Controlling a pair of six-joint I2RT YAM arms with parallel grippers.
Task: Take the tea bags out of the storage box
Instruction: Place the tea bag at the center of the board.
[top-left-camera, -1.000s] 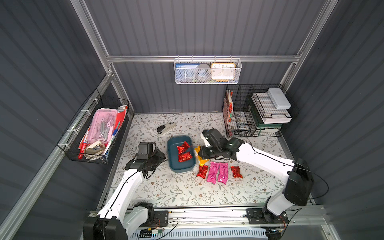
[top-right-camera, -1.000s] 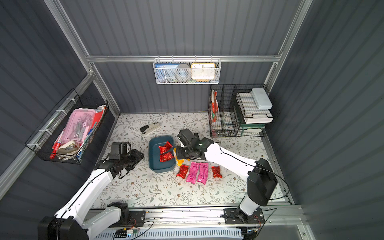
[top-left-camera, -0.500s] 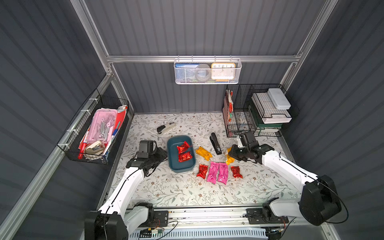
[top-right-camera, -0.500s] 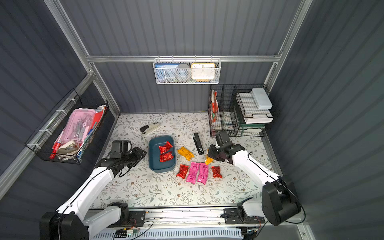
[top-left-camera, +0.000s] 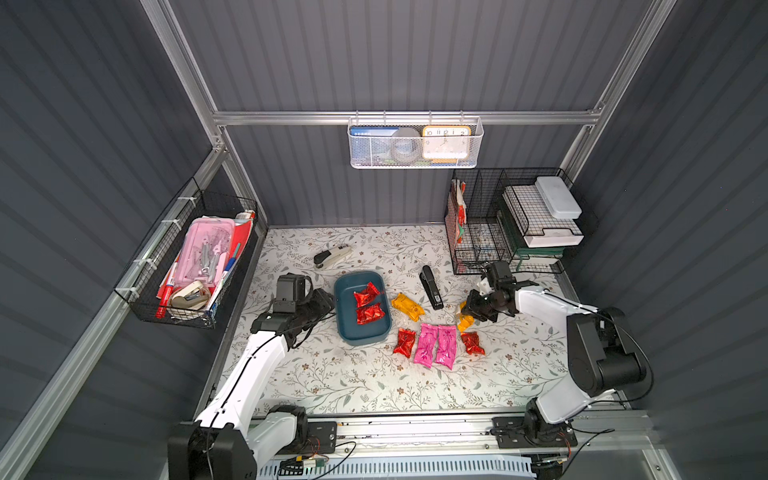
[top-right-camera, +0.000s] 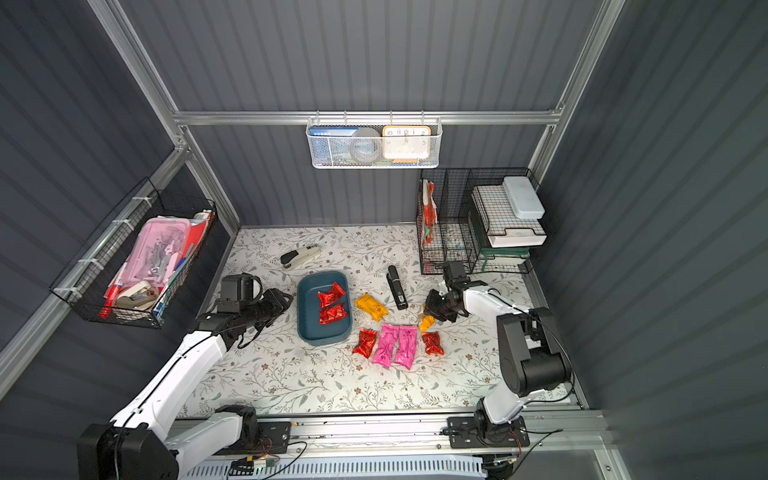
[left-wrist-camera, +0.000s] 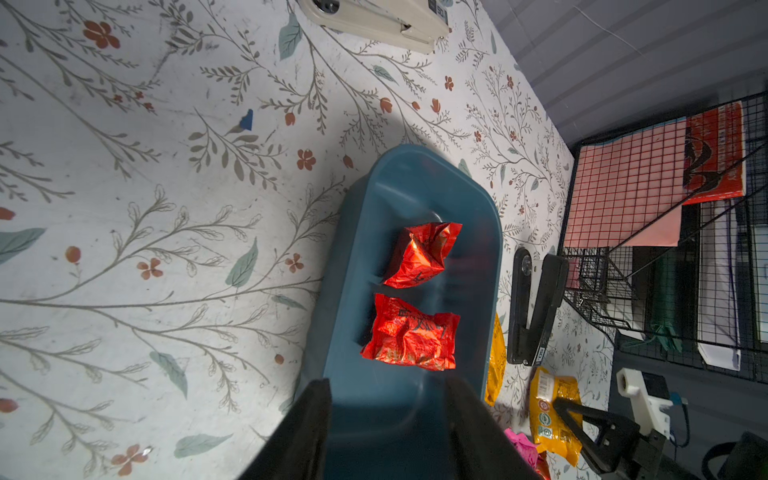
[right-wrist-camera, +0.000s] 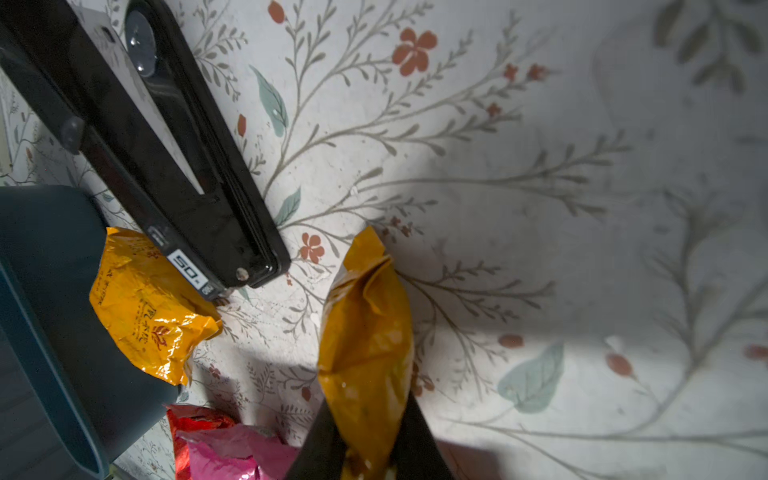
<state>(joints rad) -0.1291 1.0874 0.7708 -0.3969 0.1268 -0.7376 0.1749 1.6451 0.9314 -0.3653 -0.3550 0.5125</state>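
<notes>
Orange foil tea bag (right-wrist-camera: 365, 332) has just been carried away from the storage box (top-left-camera: 361, 334), past the black stapler (top-left-camera: 431, 287), and the right pincer (right-wrist-camera: 368, 419) is clenched on it low over the table (top-left-camera: 332, 382). That makes six out, with two red tea bags (top-left-camera: 369, 312) left inside the box. The left pincer (left-wrist-camera: 388, 384) waits parted at the box wall away from the stapler, holding nothing I think, with open room inside.
</notes>
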